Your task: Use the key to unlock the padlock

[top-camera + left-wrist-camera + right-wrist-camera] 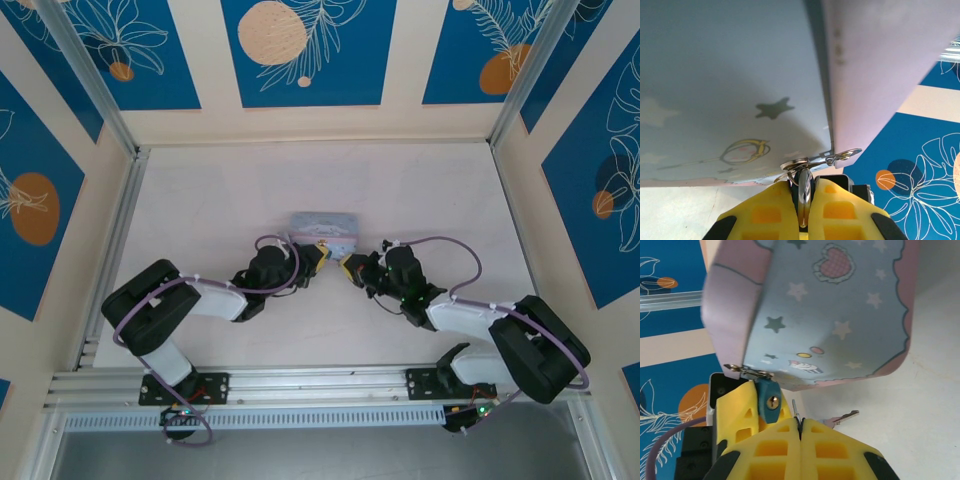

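Seen from above, near the table [220,200] centre: pale blue tin box [322,222], with both arms meeting at its 6 o'clock edge; left gripper [320,256] at about 6 o'clock of the tin, right gripper [349,266] just beside it at 4 o'clock, tips nearly touching.

From the left wrist: left gripper [803,200] clamped on the padlock [803,192], seen edge-on as a thin metal body between the yellow fingers [765,215]; directly at 12 o'clock of it, the tin's hasp [842,155] at the corner of the tin [715,75].

From the right wrist: padlock [771,401] small and bluish, keyhole facing the camera, hanging from the hasp [747,371] under the tin [840,315] and pinched against a yellow finger [737,412] of the left gripper; right gripper [800,427] pressed together on the key [794,408], only a thin metal tip showing, just at 4 o'clock of the padlock and apart from the keyhole; at 3 o'clock, a second small key [844,416] over the table.
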You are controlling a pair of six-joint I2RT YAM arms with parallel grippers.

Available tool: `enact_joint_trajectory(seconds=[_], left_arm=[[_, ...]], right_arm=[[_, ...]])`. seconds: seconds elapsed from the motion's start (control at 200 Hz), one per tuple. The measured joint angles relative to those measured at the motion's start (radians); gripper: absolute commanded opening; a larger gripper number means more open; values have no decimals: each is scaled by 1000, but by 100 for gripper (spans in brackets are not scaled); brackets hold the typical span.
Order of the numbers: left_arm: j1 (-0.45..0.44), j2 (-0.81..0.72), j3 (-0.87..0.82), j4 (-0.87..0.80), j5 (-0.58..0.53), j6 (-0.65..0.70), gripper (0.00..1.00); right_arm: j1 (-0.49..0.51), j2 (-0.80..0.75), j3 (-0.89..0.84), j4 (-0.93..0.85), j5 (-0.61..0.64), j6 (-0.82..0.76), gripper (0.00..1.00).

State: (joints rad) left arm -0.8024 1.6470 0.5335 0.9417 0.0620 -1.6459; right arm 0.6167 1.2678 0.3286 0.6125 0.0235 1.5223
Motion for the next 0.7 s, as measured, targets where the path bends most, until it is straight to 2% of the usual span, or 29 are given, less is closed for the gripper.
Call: enact_joint_trajectory(seconds=[0.7], left_arm=[[0,0,0,1,-3,-3,0]], right_arm=[[6,-13,36,-43,4,-8,0]])
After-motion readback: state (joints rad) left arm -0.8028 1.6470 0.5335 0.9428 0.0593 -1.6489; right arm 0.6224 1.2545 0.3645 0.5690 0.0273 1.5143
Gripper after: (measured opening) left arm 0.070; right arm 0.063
